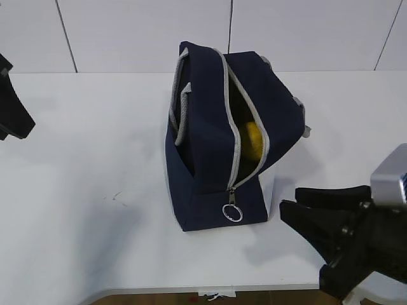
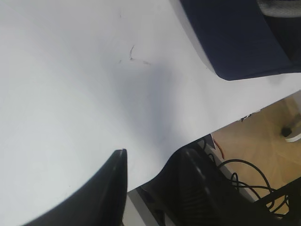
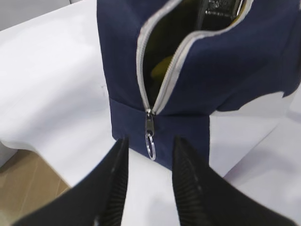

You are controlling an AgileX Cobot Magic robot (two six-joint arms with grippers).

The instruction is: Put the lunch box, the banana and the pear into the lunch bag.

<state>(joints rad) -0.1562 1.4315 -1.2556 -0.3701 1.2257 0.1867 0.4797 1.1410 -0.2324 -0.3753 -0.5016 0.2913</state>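
Both grippers, right (image 3: 148, 188) and left (image 2: 150, 181), stand parted and empty. Ahead of the right jaws, the lunch bag (image 3: 188, 75) gapes unzipped, something yellow (image 1: 252, 141) inside; nothing remains outside.

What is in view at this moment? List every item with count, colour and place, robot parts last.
lunch bag: one, navy with grey zipper and handles, white lower panel, mid-table, zipper open.
ring pull: one, metal, hanging at the zipper's lower end on the bag's near side.
yellow item: one seen through the opening, inside the bag; banana or pear, cannot tell.
table: one, white, under everything.
cables: dark, on the floor beyond the table edge.
left gripper: one, black, open, over the table's left side, holding nothing.
right gripper: one, black, open, just short of the ring pull, holding nothing.
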